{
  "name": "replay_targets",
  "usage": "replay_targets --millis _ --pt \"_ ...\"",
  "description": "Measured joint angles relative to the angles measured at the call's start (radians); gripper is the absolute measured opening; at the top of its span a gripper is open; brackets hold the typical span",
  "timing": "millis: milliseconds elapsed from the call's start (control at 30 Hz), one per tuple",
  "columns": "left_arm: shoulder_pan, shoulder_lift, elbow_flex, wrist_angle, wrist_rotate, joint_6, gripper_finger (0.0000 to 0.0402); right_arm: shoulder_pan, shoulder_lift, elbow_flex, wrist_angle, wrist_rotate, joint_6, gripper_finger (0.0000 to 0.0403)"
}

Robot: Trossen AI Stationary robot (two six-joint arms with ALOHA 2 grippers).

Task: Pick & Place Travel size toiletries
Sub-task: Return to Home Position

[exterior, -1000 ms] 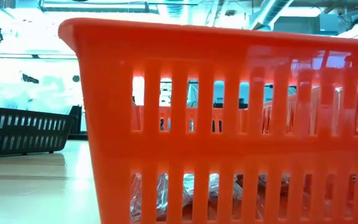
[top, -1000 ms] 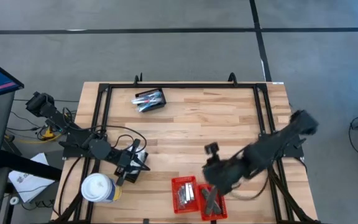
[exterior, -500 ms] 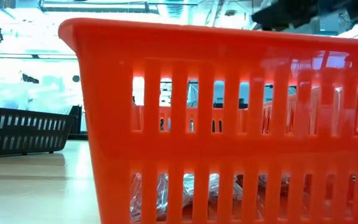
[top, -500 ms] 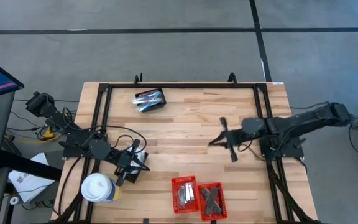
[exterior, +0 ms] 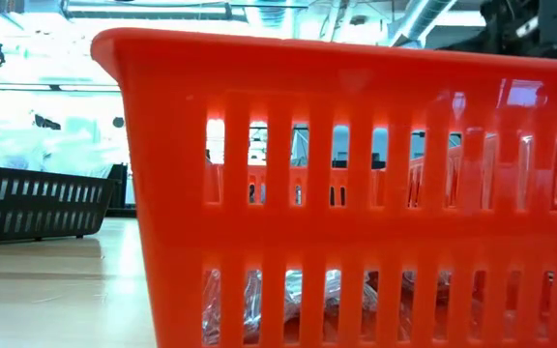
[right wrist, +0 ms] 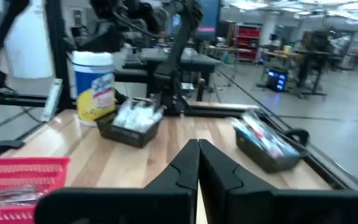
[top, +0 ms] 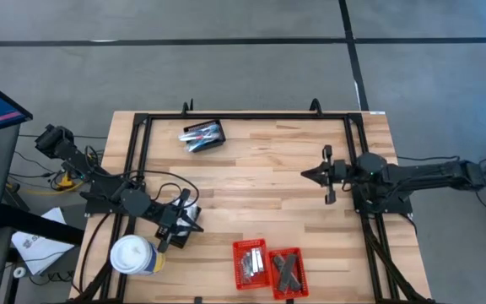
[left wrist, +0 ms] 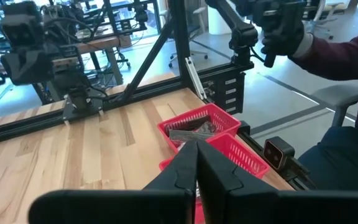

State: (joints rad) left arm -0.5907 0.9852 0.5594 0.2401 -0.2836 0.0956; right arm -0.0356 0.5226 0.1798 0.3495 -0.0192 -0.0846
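Right tool (top: 309, 174) clenched empty over tabletop (top: 251, 186) right side, left tool (top: 189, 223) clenched empty near white cup (top: 132, 253), toiletries (top: 251, 265) in red basket (top: 250, 244)

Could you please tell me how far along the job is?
Done, apparently: toiletries sit in the red baskets and black bins, none loose on the table. In hand: nothing; the right gripper hovers shut and empty over the table's right side, the left gripper rests shut at left. Left: seemingly only homing.
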Motion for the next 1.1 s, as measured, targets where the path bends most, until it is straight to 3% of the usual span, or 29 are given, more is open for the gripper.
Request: replay_targets --millis 267,633,900,1100 --pt "0.000 0.000 0.000 0.000 0.000 -0.003 0.0000 0.044 -0.198 -0.157 0.000 0.102 -0.013 0.0000" --pt "0.001 0.049 0.000 0.004 0.000 -0.003 0.0000 0.049 -0.523 -0.172 -0.298 0.095 -0.038 0.0000" --pt "-0.006 0.064 0.000 0.026 0.000 0.008 0.0000 0.022 -0.511 -0.172 -0.326 0.096 0.001 0.0000" --pt "-0.023 0.007 0.000 -0.018 -0.001 0.077 0.0000 0.015 -0.511 -0.172 -0.326 0.097 0.193 0.0000"
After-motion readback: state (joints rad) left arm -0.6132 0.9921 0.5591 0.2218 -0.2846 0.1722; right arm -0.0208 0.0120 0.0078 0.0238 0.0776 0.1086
